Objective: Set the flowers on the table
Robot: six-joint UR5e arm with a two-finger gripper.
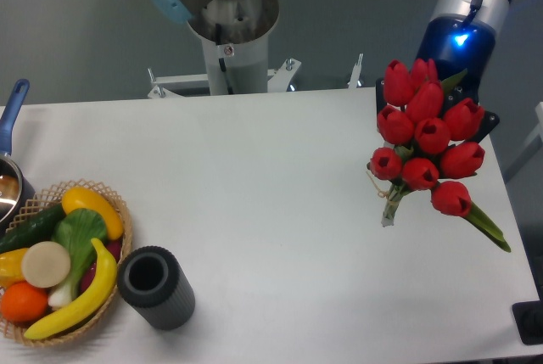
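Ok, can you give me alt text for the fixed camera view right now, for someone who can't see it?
A bunch of red tulips hangs at the robot arm's tool, buds toward the camera, above the right side of a white table; the tool's fingers are hidden. At front left sit a wicker basket of produce and a dark ribbed cylinder.

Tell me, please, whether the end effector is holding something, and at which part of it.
It appears to hold the flowers, raised over the right side of the table. The blooms hide the end effector, so the exact place of the hold cannot be told.
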